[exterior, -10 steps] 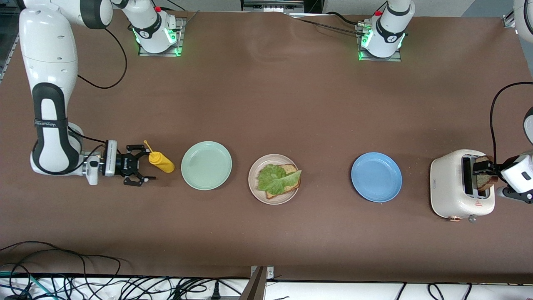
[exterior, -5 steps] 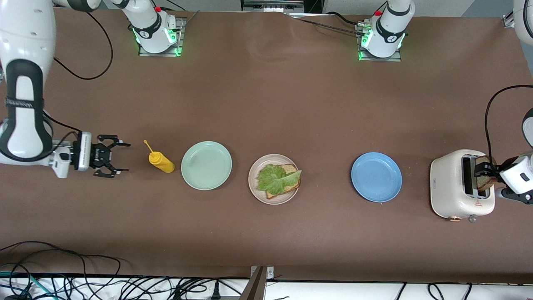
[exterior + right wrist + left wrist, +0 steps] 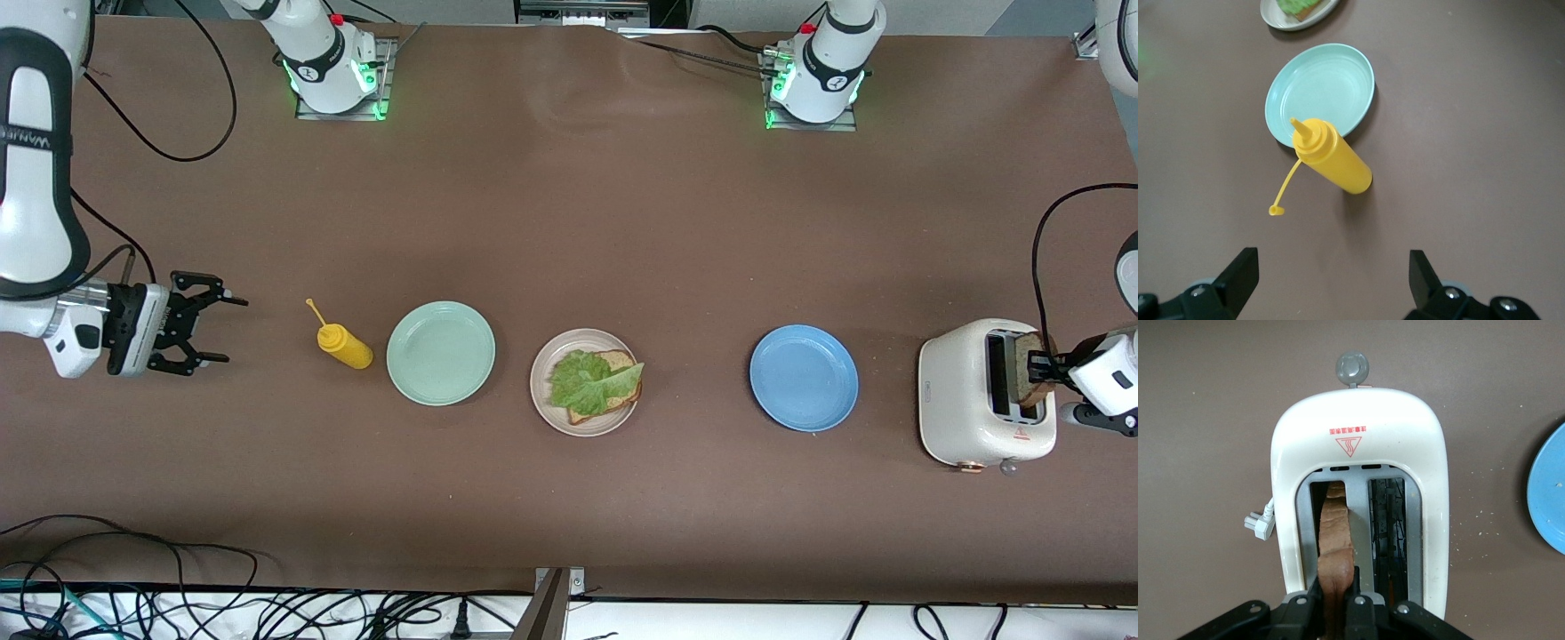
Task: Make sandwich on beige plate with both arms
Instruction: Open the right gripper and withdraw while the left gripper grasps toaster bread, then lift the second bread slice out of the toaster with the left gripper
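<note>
The beige plate (image 3: 540, 384) sits mid-table and carries one brown bread slice (image 3: 617, 360) with a ruffled lettuce leaf (image 3: 587, 380) on top. A second bread slice (image 3: 1028, 366) (image 3: 1335, 533) stands in a slot of the white toaster (image 3: 965, 400) (image 3: 1358, 427) at the left arm's end of the table. My left gripper (image 3: 1037, 372) (image 3: 1336, 603) is shut on that slice's upper edge. My right gripper (image 3: 236, 331) (image 3: 1331, 280) is open and holds nothing, over the table at the right arm's end, apart from the mustard bottle.
A yellow mustard bottle (image 3: 345, 345) (image 3: 1335, 160) stands beside a mint-green plate (image 3: 440, 353) (image 3: 1321, 90). A blue plate (image 3: 804, 378) (image 3: 1548, 500) lies between the beige plate and the toaster. The toaster's loose plug (image 3: 1258, 523) lies by its side.
My left gripper has shut on the bread slice in the toaster. My right gripper has drawn back from the mustard bottle toward the right arm's end of the table, still open.
</note>
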Robot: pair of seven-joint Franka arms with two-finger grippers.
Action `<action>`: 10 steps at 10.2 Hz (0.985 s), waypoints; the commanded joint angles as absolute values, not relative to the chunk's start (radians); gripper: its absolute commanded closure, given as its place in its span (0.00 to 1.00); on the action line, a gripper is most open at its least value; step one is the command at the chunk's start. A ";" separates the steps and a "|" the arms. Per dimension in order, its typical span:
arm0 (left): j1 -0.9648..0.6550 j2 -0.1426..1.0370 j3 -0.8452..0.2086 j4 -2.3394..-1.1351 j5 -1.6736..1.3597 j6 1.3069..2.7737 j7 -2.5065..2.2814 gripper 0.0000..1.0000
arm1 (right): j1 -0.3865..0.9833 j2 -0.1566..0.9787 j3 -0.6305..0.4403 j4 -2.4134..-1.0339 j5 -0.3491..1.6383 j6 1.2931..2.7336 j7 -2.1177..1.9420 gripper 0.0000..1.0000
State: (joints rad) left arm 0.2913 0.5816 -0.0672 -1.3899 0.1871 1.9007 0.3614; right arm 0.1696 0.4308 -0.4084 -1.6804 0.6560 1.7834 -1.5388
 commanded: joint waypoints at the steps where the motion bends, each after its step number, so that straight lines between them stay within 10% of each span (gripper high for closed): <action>1: 0.291 0.597 -0.077 -1.333 0.204 1.869 0.339 1.00 | 0.169 0.364 -0.376 -1.674 0.536 1.804 -1.325 0.00; 10: 0.269 0.584 -0.092 -1.134 0.198 1.642 0.344 1.00 | 0.071 0.169 -0.112 -1.658 0.008 1.764 -0.311 0.00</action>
